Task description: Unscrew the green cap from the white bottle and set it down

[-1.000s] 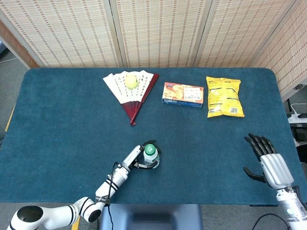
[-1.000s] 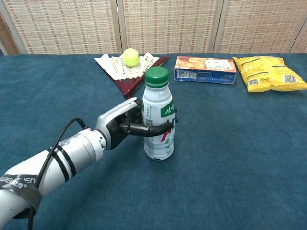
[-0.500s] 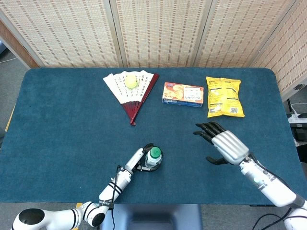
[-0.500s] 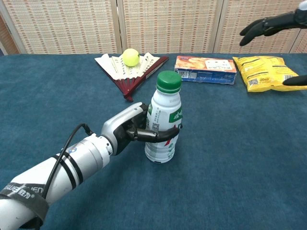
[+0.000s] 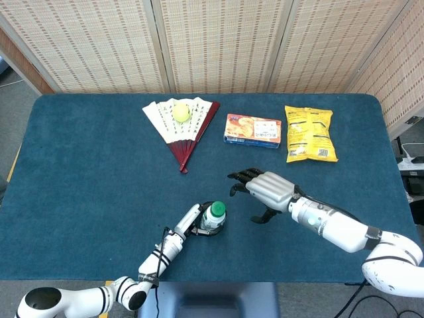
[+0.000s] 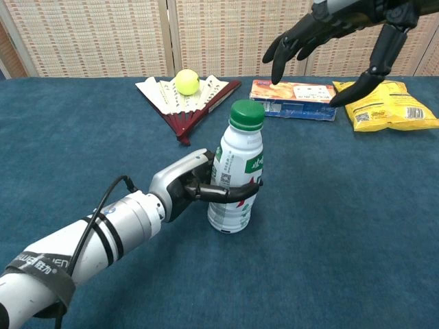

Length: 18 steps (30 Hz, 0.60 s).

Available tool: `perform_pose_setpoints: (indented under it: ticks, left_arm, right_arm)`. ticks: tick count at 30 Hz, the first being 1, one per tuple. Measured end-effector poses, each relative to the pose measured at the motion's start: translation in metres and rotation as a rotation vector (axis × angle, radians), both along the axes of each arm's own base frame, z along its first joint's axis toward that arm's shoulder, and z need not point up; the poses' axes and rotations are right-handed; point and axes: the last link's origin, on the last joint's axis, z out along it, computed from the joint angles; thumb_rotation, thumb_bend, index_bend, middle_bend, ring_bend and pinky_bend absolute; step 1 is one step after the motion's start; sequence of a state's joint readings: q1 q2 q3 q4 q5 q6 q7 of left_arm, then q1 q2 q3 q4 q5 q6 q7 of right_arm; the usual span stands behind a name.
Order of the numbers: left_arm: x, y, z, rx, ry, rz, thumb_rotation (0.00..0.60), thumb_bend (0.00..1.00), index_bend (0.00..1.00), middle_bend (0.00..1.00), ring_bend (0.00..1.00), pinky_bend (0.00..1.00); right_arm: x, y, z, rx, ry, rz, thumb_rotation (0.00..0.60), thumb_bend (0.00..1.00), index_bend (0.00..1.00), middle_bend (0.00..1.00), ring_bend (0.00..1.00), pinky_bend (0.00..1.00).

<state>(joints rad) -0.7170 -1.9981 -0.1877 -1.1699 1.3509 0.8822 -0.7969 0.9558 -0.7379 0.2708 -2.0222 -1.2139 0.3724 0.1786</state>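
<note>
A white bottle (image 6: 236, 184) with a green cap (image 6: 247, 114) stands on the blue table, tilted a little to the right. My left hand (image 6: 195, 184) grips its body from the left side; the head view shows that hand (image 5: 193, 222) beside the bottle (image 5: 212, 218) and its cap (image 5: 216, 209). My right hand (image 6: 343, 31) hovers open above and to the right of the cap, fingers spread and pointing down-left. From the head view the right hand (image 5: 262, 189) is just right of the bottle, not touching it.
At the back of the table lie a paper fan (image 5: 182, 122) with a yellow ball (image 5: 181, 112) on it, an orange snack box (image 5: 252, 130) and a yellow chip bag (image 5: 309, 133). The table's front edge (image 5: 218, 281) is close to the bottle.
My right hand has swept in from the far right to just above and beside the cap. The left hand has tilted and shifted the bottle slightly right.
</note>
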Motion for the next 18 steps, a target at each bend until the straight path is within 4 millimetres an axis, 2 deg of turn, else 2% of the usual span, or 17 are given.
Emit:
perform_pose_setpoints:
  ticks: [18]
  left_arm:
    - [-0.002, 0.003, 0.003, 0.0, 0.001, -0.006, 0.6, 0.71, 0.65, 0.66, 0.25, 0.12]
  right_arm:
    - [0.012, -0.004, -0.034, 0.045, 0.07, 0.002, 0.6, 0.18, 0.27, 0.0, 0.0, 0.0]
